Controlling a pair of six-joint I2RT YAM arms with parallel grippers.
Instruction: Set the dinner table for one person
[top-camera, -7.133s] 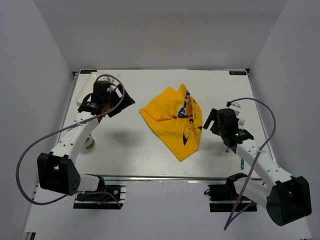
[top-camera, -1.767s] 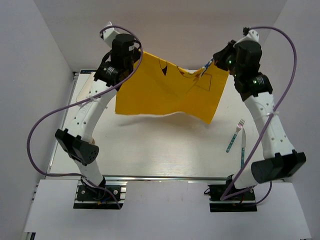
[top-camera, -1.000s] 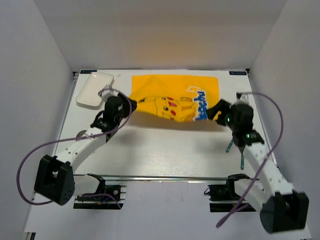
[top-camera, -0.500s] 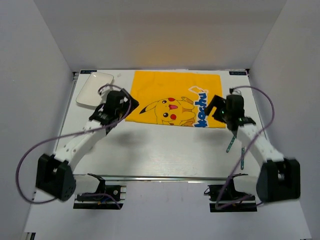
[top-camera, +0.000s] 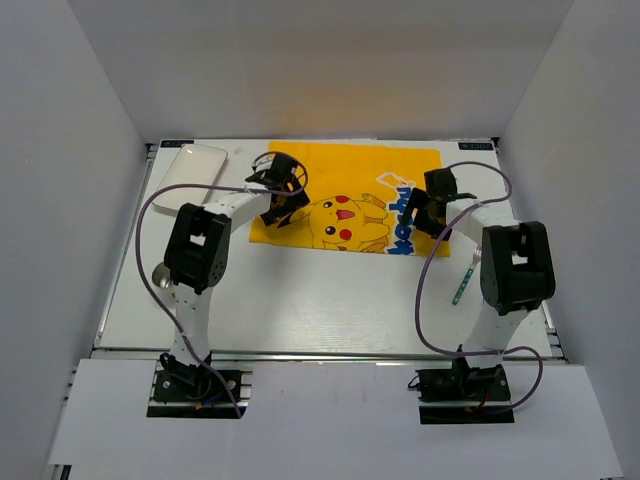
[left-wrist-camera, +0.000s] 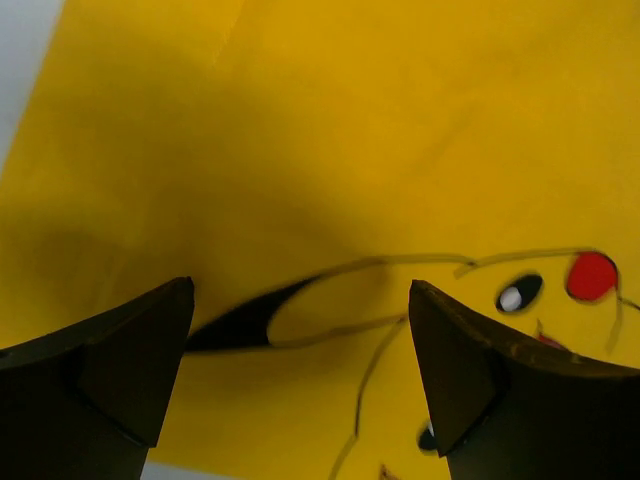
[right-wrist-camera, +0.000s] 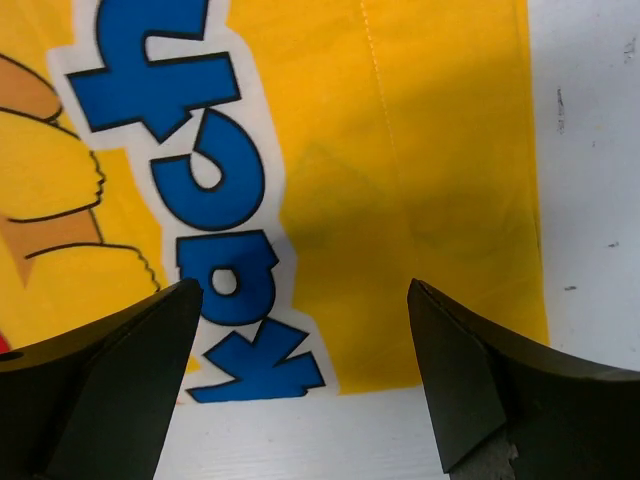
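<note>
A bright yellow cloth (top-camera: 340, 170), printed with a black-outlined cartoon figure (top-camera: 340, 215), a red cheek (left-wrist-camera: 592, 275) and white-edged blue lettering (top-camera: 402, 208), stands out against the white dinner table (top-camera: 300, 290). The fork (top-camera: 462, 285) nearby has a teal handle.

we log: yellow cartoon-print cloth (top-camera: 345, 200) went from crumpled heap mid-table to held up in the air to flat, print up, far-centre on white tabletop (top-camera: 300, 290) | left gripper (left-wrist-camera: 300, 290) and right gripper (right-wrist-camera: 303, 290) released it, jaws now apart above it
</note>
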